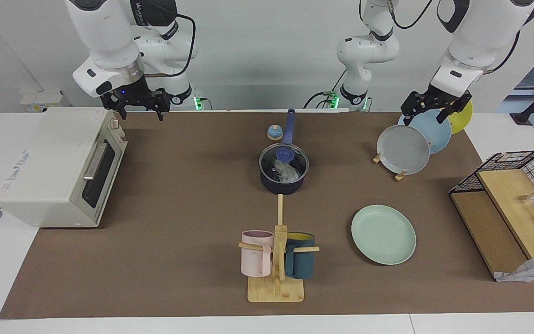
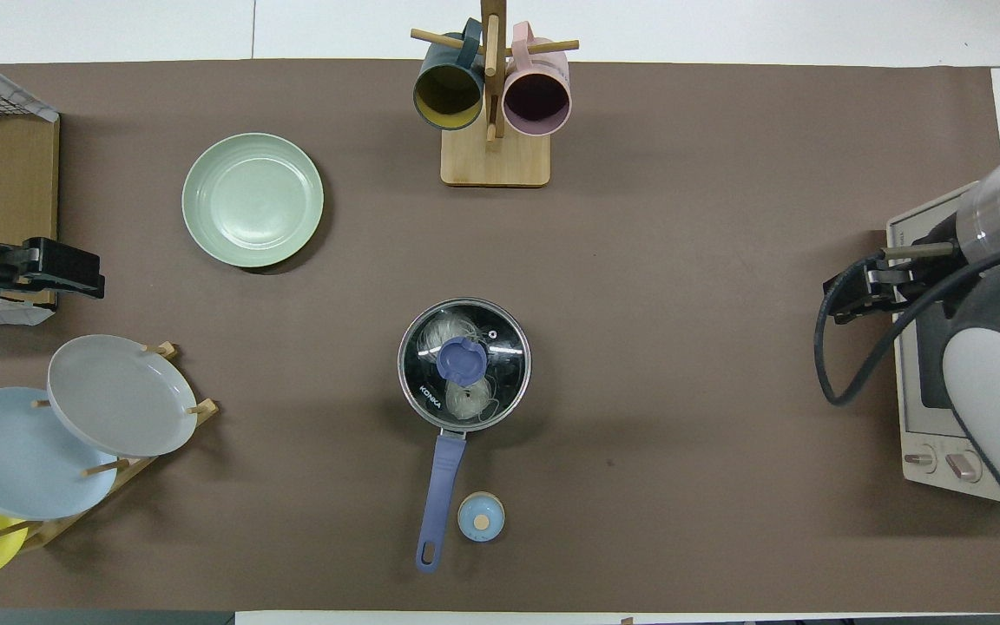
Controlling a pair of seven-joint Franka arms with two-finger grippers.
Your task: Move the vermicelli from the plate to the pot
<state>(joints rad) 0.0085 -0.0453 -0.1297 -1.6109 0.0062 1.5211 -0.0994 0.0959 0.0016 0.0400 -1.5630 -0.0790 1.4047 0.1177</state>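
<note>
The dark navy pot (image 1: 283, 182) (image 2: 414, 395) stands mid-table with its long blue handle (image 2: 439, 499) pointing toward the robots. A glass lid with a blue knob (image 2: 462, 360) covers it. White vermicelli (image 2: 470, 400) (image 1: 288, 173) shows through the lid, inside the pot. The mint-green plate (image 1: 383, 234) (image 2: 253, 200) lies bare, farther from the robots and toward the left arm's end. My right gripper (image 1: 141, 111) hangs open and holds nothing, over the oven's top corner. My left gripper (image 1: 426, 113) waits open beside the plate rack.
A white toaster oven (image 1: 58, 162) sits at the right arm's end. A wooden mug stand (image 1: 276, 287) with a pink and a teal mug stands farther from the robots than the pot. A rack (image 1: 400, 176) holds grey, blue and yellow plates. A small blue knob-like item (image 1: 274, 133) lies beside the handle. A wire basket (image 1: 522, 160) sits at the left arm's end.
</note>
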